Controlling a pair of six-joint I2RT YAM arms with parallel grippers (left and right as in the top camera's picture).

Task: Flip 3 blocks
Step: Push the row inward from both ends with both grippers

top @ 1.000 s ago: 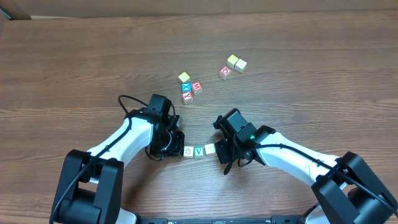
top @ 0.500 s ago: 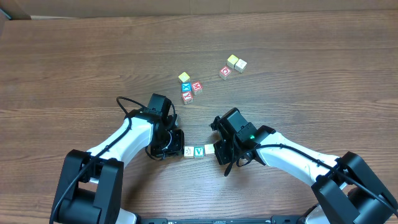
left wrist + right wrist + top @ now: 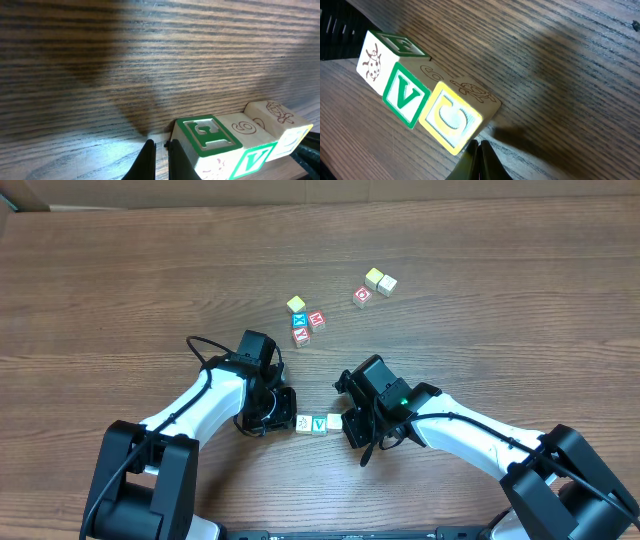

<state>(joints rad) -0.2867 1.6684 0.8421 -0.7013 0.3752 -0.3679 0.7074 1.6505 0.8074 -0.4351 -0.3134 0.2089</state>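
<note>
since a second ago the right gripper has slid a little to the left, and the pale yellow wooden cube has gone with it. the gap between that cube and the wooden cube with a green v face has closed. the left gripper and the cream wooden cube with a faint mark lie where they did.

the three cubes now form one short row on the brown wooden table, near its front edge, between the two arms. the cream one is on the left, the v one in the middle and the pale yellow one on the right, and each touches its neighbour.

both grippers are closed and hold nothing. in the left wrist view the two fingers are pressed nearly together, low over the table, just beside the cream cube's near corner. in the right wrist view the fingertips meet at the lower edge of the pale yellow cube, whose top shows a yellow c. whether they touch it cannot be told.

further back, well apart from the row, lie two loose groups. one has a yellow-green cube, two red-lettered cubes and a blue-lettered cube. the other has a third red-marked cube beside two pale cubes.
</note>
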